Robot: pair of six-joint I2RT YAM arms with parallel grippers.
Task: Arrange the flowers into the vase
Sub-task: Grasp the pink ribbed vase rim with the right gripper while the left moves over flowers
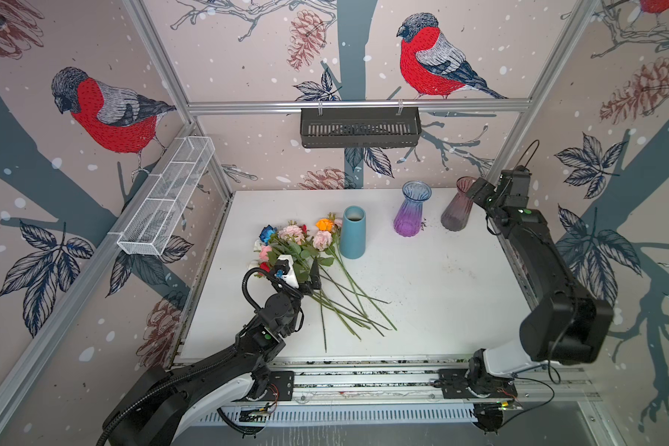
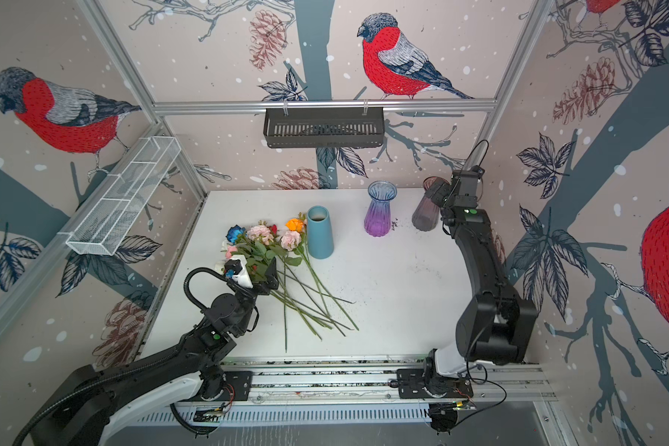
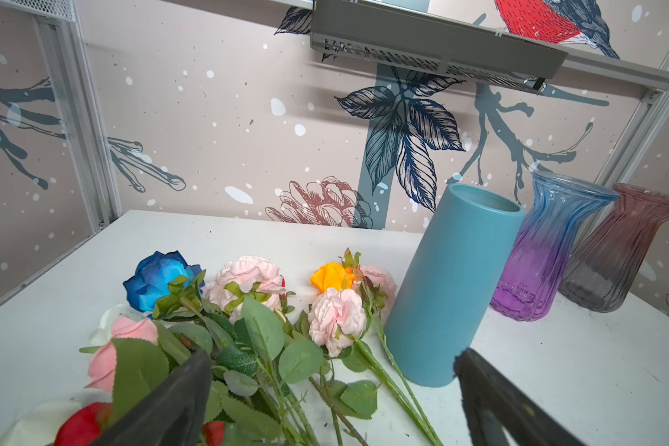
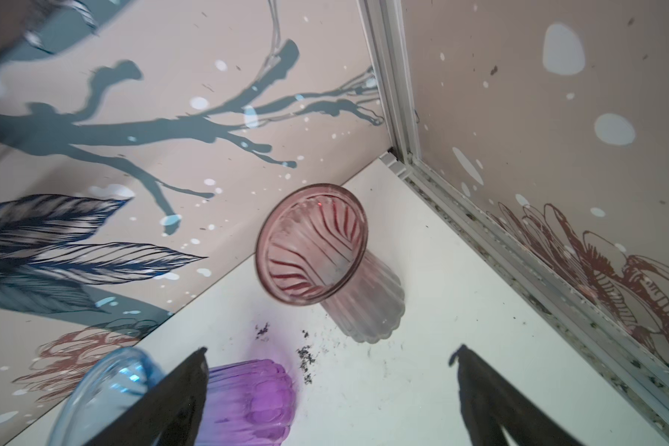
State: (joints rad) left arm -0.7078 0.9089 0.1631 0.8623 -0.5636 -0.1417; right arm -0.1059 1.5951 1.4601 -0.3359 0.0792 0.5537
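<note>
1. Green stems fan toward the front edge of the white table (image 1: 441, 293), where the flowers (image 1: 309, 255) lie flat in one loose bunch with their heads toward the back wall. Spread this way, a single stem looks easy to pick out. None is in a vase yet.
2. The left claw (image 3: 331, 359) is held level, well above the leafy middle of the bunch, jaws wide apart and empty, seemingly lined up to pinch a stem.
3. The blue vase (image 1: 353, 231) stands upright just beside the flower heads, the nearest place for them.
4. Farther right stand the purple vase (image 1: 411, 210) and the smoky pink vase (image 1: 456, 212). The right claw (image 4: 330, 351) hovers above the smoky one's mouth, jaws apart and holding nothing, perhaps to fetch it.
5. Counts: roughly ten flowers, though overlapping heads prevent an exact count; three vases; two claws.
</note>
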